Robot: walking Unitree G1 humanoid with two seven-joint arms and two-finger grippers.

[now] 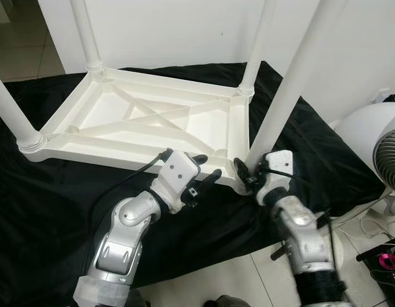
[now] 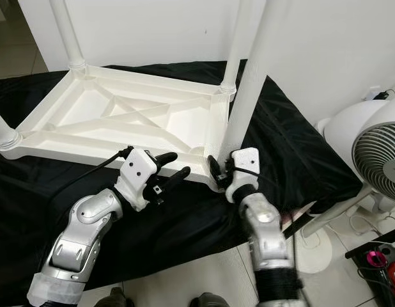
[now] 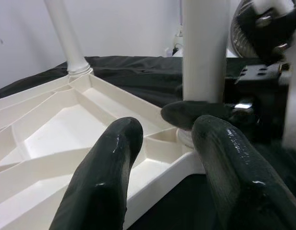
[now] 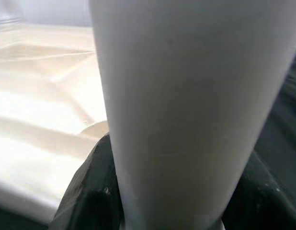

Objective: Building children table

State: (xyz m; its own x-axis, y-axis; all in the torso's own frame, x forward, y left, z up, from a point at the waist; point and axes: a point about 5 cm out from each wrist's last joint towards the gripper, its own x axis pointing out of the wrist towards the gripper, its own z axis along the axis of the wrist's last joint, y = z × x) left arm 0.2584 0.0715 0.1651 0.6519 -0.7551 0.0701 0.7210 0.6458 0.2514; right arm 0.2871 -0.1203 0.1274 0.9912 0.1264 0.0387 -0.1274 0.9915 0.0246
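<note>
While gripped, leg [image 1: 284,96] within right end effector [image 1: 248,174]

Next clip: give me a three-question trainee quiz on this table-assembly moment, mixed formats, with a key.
1. True or false: the white tabletop lies upside down on the black cloth.
2. Which gripper is closed around the near-corner leg? A) left gripper B) right gripper
3. Fill in: beside the cloth, on the robot's right, stands a white ____.

Key: 1 true; 2 B, its fingers flank the leg's base, while the left gripper is open at the tabletop's edge; 3 fan.
</note>
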